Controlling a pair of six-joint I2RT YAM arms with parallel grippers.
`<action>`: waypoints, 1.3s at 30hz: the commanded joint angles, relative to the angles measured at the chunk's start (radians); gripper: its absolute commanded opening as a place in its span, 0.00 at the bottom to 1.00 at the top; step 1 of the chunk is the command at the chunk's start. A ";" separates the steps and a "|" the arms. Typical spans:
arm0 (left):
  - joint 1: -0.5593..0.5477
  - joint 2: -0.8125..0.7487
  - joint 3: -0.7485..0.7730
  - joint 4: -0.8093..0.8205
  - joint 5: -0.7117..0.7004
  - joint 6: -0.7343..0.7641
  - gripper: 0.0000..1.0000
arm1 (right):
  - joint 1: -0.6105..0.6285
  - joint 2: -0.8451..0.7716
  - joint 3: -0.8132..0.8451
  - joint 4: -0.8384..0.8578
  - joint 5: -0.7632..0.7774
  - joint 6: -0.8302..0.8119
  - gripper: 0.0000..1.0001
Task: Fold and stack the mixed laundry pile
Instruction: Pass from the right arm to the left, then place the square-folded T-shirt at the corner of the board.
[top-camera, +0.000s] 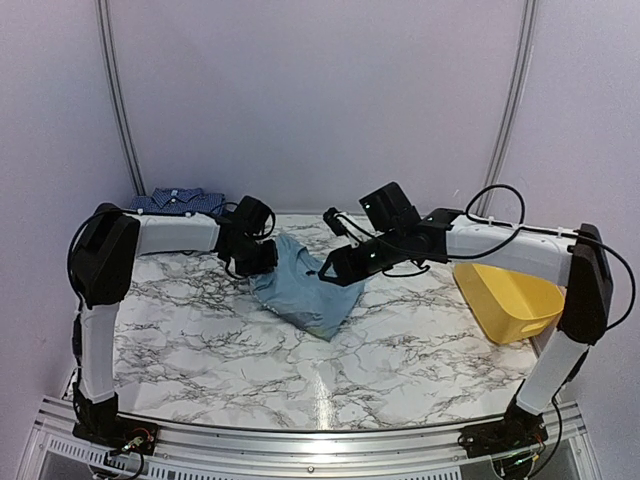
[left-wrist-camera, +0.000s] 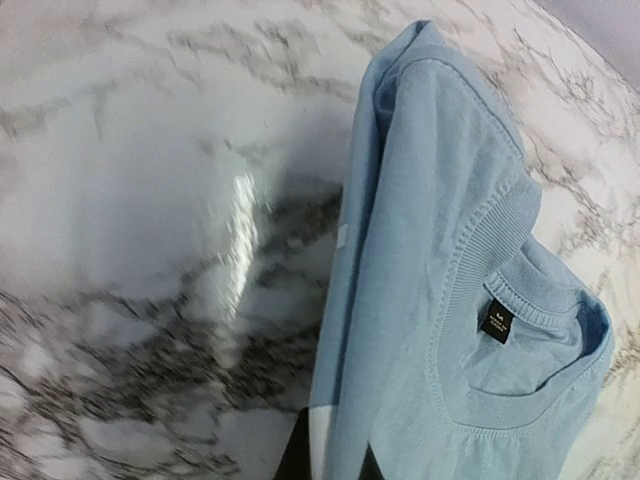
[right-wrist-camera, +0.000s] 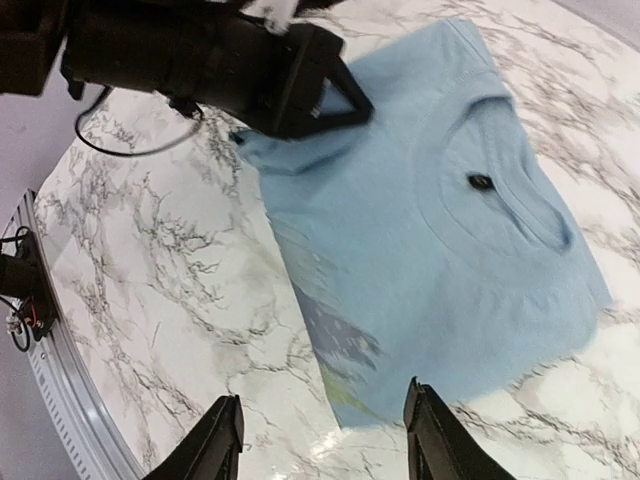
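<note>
Both tools reach our light-blue T-shirt (top-camera: 305, 290): the left tool (top-camera: 260, 260) clamps its edge, the right tool (right-wrist-camera: 323, 395) hangs open just above it.

Left claw (top-camera: 262, 262) is pinched closed, right claw (right-wrist-camera: 323, 398) hovers with jaws apart.

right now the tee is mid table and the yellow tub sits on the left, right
No, the tub sits on the right, as the top view shows. The tee is mid table.
</note>
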 joint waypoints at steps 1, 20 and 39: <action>0.053 0.078 0.235 -0.361 -0.245 0.301 0.00 | -0.068 -0.055 -0.062 -0.056 0.029 0.006 0.51; 0.142 0.327 0.911 -0.456 -0.492 0.604 0.00 | -0.146 -0.055 -0.062 -0.141 0.008 -0.066 0.51; 0.191 0.157 0.967 -0.450 -0.490 0.624 0.00 | -0.146 -0.015 -0.048 -0.081 -0.031 -0.025 0.51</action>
